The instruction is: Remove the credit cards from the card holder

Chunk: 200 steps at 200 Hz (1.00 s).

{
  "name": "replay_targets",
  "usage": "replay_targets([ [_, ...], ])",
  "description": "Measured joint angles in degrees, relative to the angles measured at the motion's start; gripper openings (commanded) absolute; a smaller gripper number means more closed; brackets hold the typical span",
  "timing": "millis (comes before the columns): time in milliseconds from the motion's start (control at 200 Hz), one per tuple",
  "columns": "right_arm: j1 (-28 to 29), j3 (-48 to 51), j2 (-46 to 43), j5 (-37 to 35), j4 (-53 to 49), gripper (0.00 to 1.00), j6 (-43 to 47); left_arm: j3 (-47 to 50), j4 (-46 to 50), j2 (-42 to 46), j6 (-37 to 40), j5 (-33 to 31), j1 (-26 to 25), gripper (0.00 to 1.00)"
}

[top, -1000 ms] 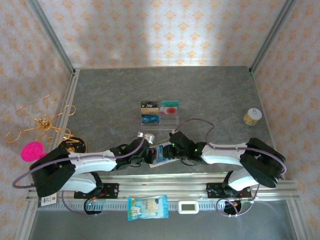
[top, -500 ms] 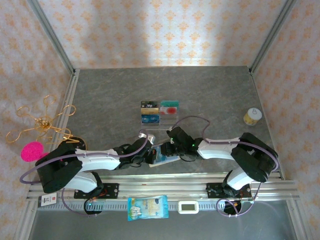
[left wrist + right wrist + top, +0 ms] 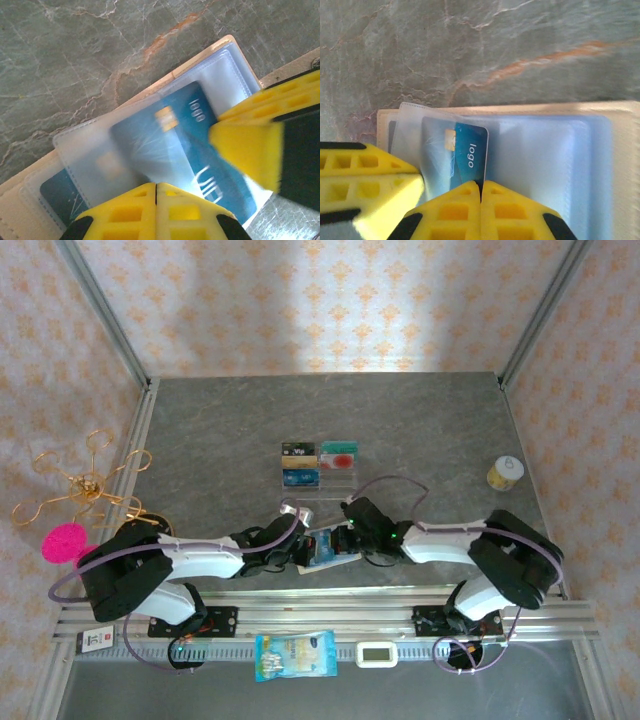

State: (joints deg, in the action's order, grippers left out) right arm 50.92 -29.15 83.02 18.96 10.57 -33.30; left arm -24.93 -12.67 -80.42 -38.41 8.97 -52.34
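Note:
The tan card holder (image 3: 322, 550) lies open near the table's front edge, its clear pockets (image 3: 545, 165) facing up. A blue credit card (image 3: 468, 156) marked "logo" sticks partway out of a pocket. My right gripper (image 3: 481, 186) is shut on that card's near edge. From the left, my left gripper (image 3: 156, 188) is shut on a lifted clear pocket leaf (image 3: 105, 160) of the holder, and the same blue card (image 3: 200, 150) shows beyond it. In the top view the left gripper (image 3: 300, 549) and the right gripper (image 3: 343, 542) meet over the holder.
A clear acrylic rack (image 3: 320, 466) with several cards stands mid-table behind the grippers. A small yellow roll (image 3: 505, 473) sits at the right. A gold wire stand (image 3: 85, 483) and a pink object (image 3: 65, 541) are off the left edge. A snack bag (image 3: 295, 655) and a white timer (image 3: 378, 652) lie in front.
The right gripper was already over the holder and has since closed. The left gripper has edged slightly forward along the holder.

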Motion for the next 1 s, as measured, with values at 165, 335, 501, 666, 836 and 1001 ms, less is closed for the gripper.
replay_targets([
  [165,-0.4,2.8,-7.3,-2.5,-1.6,0.00,0.3,1.1,-0.2,1.4,0.7,0.8,0.4,0.00],
  [335,-0.4,2.9,-17.0,-4.2,-4.2,0.00,5.2,1.1,0.6,4.4,1.0,1.3,0.4,0.10],
  [501,-0.5,-0.3,-23.9,-6.5,-6.8,0.00,11.9,0.9,1.3,11.6,0.9,1.3,0.4,0.40],
  [666,-3.3,-8.4,-22.4,-6.8,-7.8,0.00,19.6,0.6,2.3,17.3,-0.8,0.9,0.4,0.64],
  [836,-8.8,-16.6,-17.9,-4.4,-7.1,0.00,27.9,1.3,3.0,20.7,-2.8,0.9,0.4,0.99],
  [1001,-13.1,-24.5,-11.8,0.9,-6.3,0.00,35.1,2.6,4.0,23.2,-4.2,1.1,0.4,0.99],
])
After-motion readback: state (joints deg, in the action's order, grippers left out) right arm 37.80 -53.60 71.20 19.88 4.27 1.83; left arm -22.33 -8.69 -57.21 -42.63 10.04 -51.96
